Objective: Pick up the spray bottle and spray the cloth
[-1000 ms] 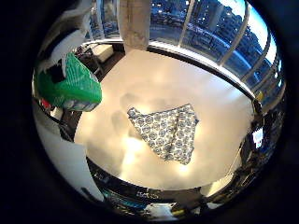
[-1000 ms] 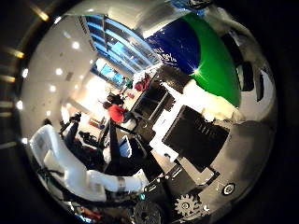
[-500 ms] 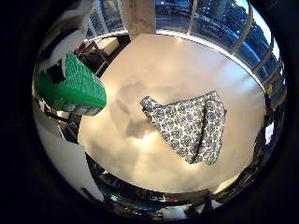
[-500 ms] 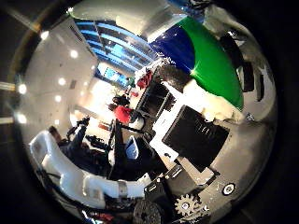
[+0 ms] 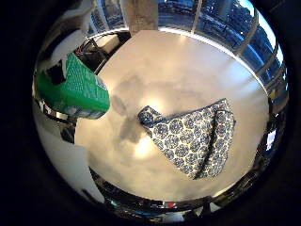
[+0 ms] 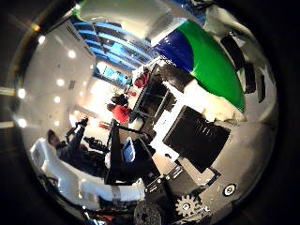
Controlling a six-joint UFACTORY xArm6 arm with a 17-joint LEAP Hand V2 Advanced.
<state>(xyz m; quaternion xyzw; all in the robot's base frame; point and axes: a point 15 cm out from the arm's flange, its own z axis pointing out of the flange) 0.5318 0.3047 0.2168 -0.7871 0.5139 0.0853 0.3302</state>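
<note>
The green spray bottle (image 5: 73,87) fills the edge of the little finger side palm view, close to the palm. In the thumb side palm view its green and blue body (image 6: 211,61) is also close. My right hand (image 6: 84,187) shows as white finger parts at the edge, and it holds the bottle. The cloth (image 5: 193,137), white with a dark blue pattern, lies crumpled on the pale table (image 5: 179,75) below the palm. The bottle is held above the table, to one side of the cloth and away from it.
Tall windows (image 5: 216,19) run along the far side of the table. The table's near edge (image 5: 141,193) has dark clutter beyond it. The thumb side palm view looks out at the room, with desks and monitors (image 6: 127,155).
The whole picture has shifted, so the palm camera has moved. The cloth now looks larger and nearer. The bottle keeps its place against the palm.
</note>
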